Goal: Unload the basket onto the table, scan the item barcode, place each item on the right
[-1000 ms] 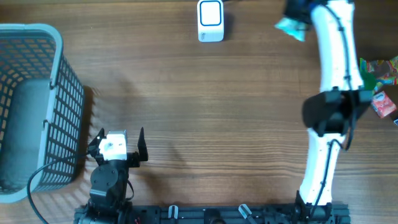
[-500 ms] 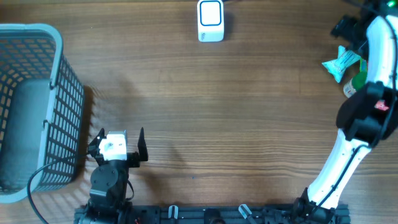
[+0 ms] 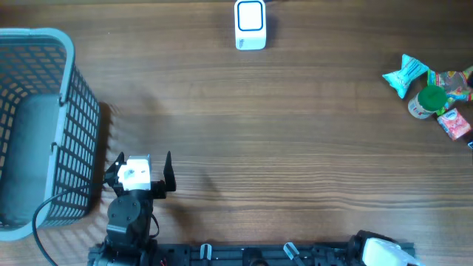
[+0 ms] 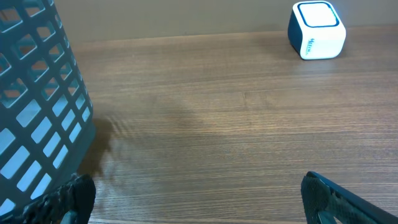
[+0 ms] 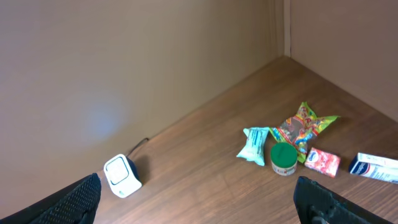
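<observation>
At the far left I see the grey basket (image 3: 44, 125). Just beside it my left gripper (image 3: 143, 164) stands with both fingers wide apart and nothing between them. The white scanner (image 3: 250, 24) sits at the far edge of the table, near the middle. At the right edge lies the teal packet (image 3: 404, 74), touching no gripper, just beside a green-lidded cup (image 3: 426, 101), a colourful bag (image 3: 451, 81) and a red packet (image 3: 455, 123). My right gripper (image 5: 196, 208) hangs high above the table, fully spread and empty.
</observation>
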Available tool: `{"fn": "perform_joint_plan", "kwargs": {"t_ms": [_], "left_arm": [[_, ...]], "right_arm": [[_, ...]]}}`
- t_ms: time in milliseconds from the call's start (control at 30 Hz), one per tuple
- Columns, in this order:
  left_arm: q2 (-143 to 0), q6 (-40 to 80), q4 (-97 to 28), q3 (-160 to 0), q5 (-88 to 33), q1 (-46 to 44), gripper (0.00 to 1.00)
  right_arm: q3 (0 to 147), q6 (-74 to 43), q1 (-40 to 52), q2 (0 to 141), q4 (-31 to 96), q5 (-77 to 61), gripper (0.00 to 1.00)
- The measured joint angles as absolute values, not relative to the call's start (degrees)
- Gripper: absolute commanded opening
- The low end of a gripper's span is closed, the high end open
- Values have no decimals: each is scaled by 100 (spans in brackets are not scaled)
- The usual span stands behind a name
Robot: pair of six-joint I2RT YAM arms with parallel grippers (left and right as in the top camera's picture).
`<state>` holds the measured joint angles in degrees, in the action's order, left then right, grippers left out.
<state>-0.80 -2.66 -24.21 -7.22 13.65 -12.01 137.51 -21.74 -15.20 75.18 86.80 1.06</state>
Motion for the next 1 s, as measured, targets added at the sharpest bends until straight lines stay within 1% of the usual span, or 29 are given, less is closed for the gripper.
{"fn": "perform_joint_plan", "kwargs": {"t_ms": [100, 167, 233, 333, 400, 433, 467, 500, 533, 567, 600, 667, 733, 833, 967, 1000], "left_arm": [[-80, -266, -2418, -722, 1365, -1201, 100], [-80, -268, -2418, -722, 1365, -1201, 100], [-80, -266, -2418, -722, 1365, -1201, 100], [-80, -268, -2421, -722, 1365, -1201, 100], [-80, -266, -2421, -722, 1365, -1201, 100], [-82, -266, -2412, -722, 1365, -1201, 100], [-78, -268, -2412, -722, 1365, -1201, 100], [-78, -266, -2405, -722, 1367, -1201, 100], [-78, -266, -2416, -722, 1363, -1201, 100], [-78, -268, -2418, -722, 1367, -1201, 100], [-78, -268, -2416, -722, 1367, -1201, 100], [-78, -266, -2414, -722, 1365, -1201, 100], [-78, -266, -2416, -722, 1365, -1201, 100], [-80, -266, -2418, -722, 1365, -1201, 100], [-80, -266, -2418, -722, 1367, -1201, 100], [-80, -268, -2418, -722, 1365, -1201, 100]], "right_arm": [[13732, -2176, -1518, 7271, 8960, 106, 100], [13653, -2237, -1518, 7024, 8871, 106, 100], [13432, -2290, -1518, 6687, 8538, 106, 100], [12713, -2272, -1518, 5857, 7859, 106, 100], [11837, -2198, -1492, 5103, 7244, 113, 100], [10857, -2132, -1291, 4560, 6427, 84, 100], [9797, -2093, -1063, 3938, 5898, 86, 100], [9146, -2071, -950, 3570, 5426, 45, 100], [8486, -2067, -884, 3234, 4886, -12, 100], [7494, -2069, -827, 2674, 4115, -165, 100], [6779, -2073, -823, 2290, 3732, -314, 100], [5271, -2071, -814, 1544, 2346, -609, 100], [4007, -2078, -808, 834, 1365, -797, 100], [2598, -2095, -801, 231, 370, -899, 100], [1304, -2095, -799, 128, -676, -851, 100], [1092, -2095, -784, 117, -777, -834, 100]]}}
